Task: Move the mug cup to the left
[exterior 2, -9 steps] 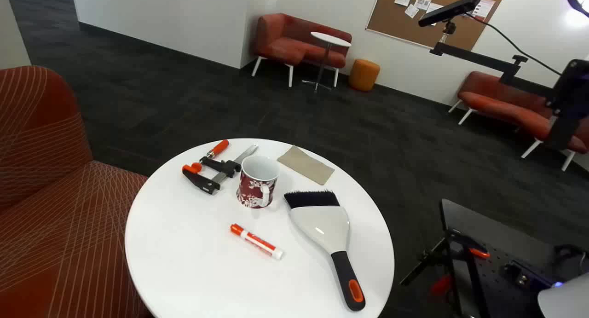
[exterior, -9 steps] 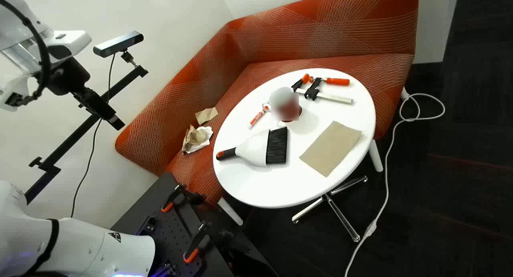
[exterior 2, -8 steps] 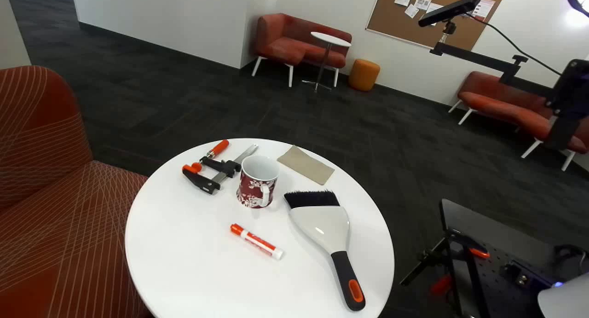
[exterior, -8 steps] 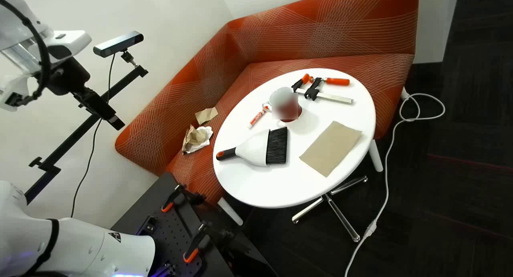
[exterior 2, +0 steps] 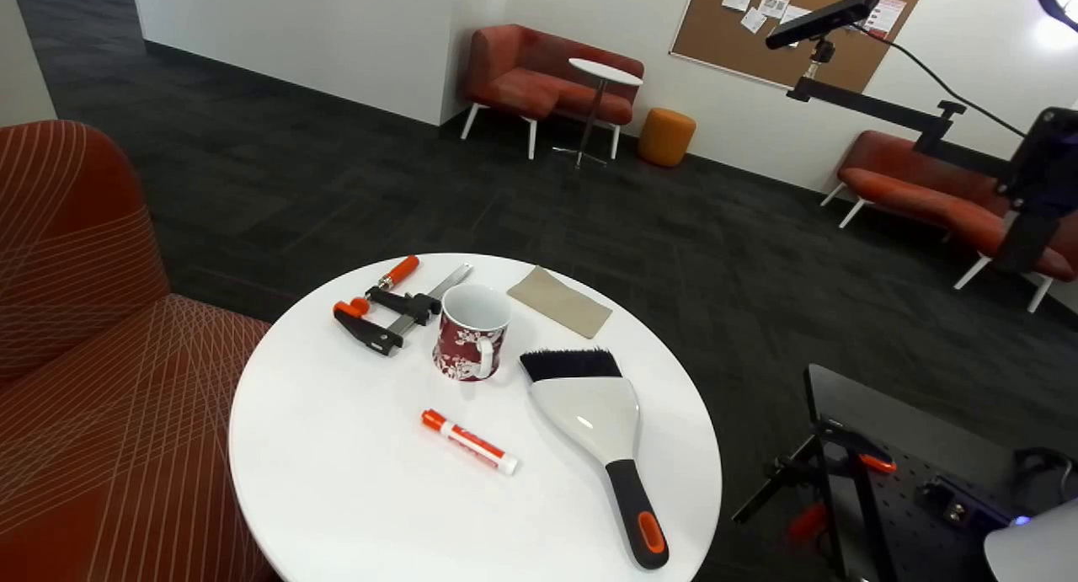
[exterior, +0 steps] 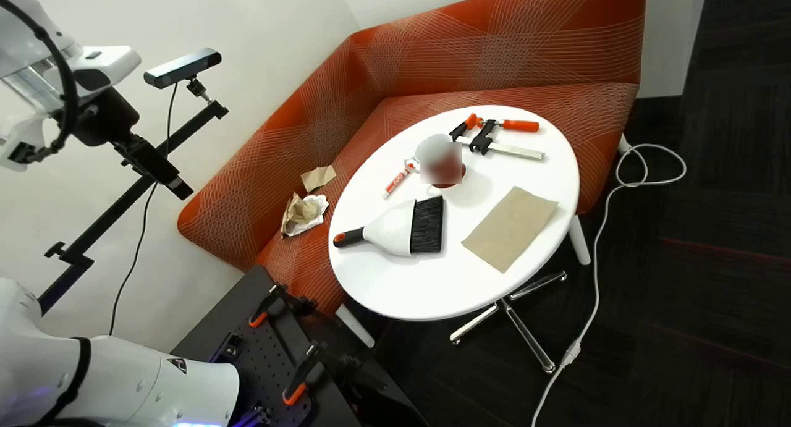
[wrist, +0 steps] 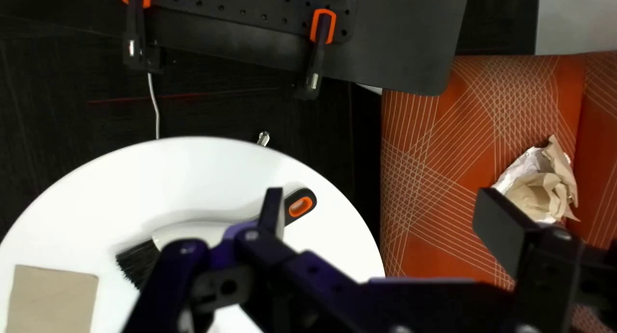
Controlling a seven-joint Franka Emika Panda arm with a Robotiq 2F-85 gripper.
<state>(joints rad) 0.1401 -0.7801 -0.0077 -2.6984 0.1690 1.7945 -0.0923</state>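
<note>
While the gripper hangs at the far left of an exterior view, well apart from the round white table, its fingers stand wide apart, as the wrist view shows. Next to the right, crumpled paper lies on the orange sofa. On the table come the brush, its black handle pointing left, then a red-and-white marker. The mug stands upright on the table to the right of the marker, its handle to the left; a blurred patch covers part of it. Just beside it lies a clamp, and furthest right, a brown paper sheet.
</note>
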